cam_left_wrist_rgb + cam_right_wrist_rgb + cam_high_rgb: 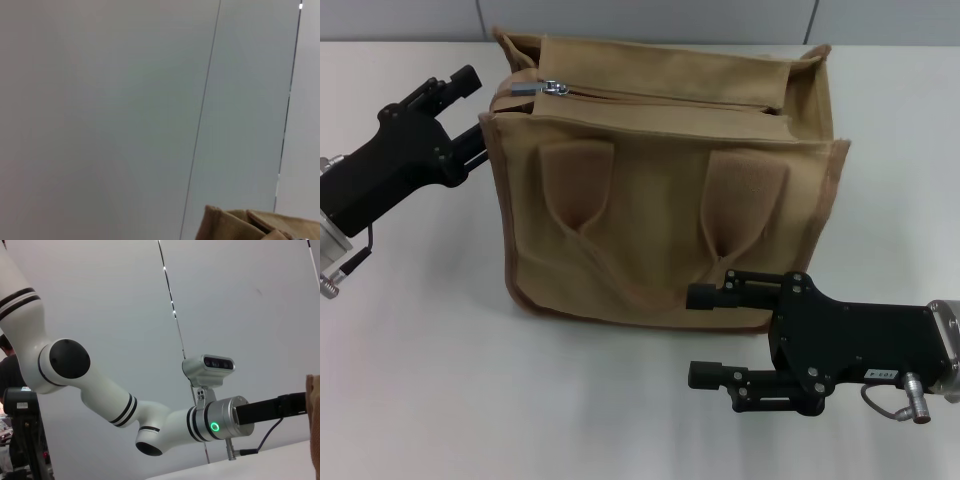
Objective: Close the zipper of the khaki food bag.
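Note:
The khaki food bag (660, 190) stands upright in the middle of the white table, a looped handle hanging flat on the front face. The zipper (660, 97) runs along the top panel, and its silver pull tab (552, 88) lies at the bag's left end. My left gripper (475, 108) is open beside the bag's upper left corner, a little left of the pull tab. My right gripper (698, 336) is open and empty, low in front of the bag's lower right part. The left wrist view shows only a top corner of the bag (250, 225).
The white table (440, 400) stretches around the bag. A grey panelled wall (125, 100) stands behind. The right wrist view shows my left arm (150, 425) with its wrist camera and an edge of the bag (314, 415).

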Robot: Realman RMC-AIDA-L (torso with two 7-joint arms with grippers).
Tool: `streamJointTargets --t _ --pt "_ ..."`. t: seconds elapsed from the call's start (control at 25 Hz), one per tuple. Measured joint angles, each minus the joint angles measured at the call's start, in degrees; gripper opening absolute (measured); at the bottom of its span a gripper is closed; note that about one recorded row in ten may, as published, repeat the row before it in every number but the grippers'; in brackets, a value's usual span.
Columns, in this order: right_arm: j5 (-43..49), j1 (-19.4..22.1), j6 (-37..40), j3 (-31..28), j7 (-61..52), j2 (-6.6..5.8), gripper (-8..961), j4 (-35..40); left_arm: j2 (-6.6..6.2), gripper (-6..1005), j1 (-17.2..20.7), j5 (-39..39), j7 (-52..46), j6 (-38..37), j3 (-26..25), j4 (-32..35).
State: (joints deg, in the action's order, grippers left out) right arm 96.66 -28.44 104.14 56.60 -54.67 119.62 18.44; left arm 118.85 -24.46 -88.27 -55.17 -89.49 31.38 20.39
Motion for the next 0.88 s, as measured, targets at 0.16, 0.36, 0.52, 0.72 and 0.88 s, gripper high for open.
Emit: streamJointTargets --t 0.16,0.36,0.52,0.72,0.88 --pt "-0.1 0.0 0.0 0.0 0.0 0.00 712 0.0 0.12 674 0.0 0.7 -0.1 0.0 -0.4 -0.1" --pt "-0.1 0.0 0.0 0.0 1.3 0.00 713 -0.4 0.21 650 0.5 2.2 2.6 -0.5 -0.3 -1.6" --pt "-0.3 0.1 0.0 0.0 1.7 0.00 713 -0.7 0.11 632 0.5 2.9 3.8 -0.6 -0.5 -2.5" --pt "-4.4 0.4 0.3 0.0 1.7 -0.01 712 -1.7 0.09 470 0.5 3.0 3.8 -0.7 -0.2 -2.5" --pt "-13.1 1.0 2.3 0.0 2.4 -0.02 712 -4.1 0.13 333 0.4 3.0 3.5 -0.7 0.0 -2.6"
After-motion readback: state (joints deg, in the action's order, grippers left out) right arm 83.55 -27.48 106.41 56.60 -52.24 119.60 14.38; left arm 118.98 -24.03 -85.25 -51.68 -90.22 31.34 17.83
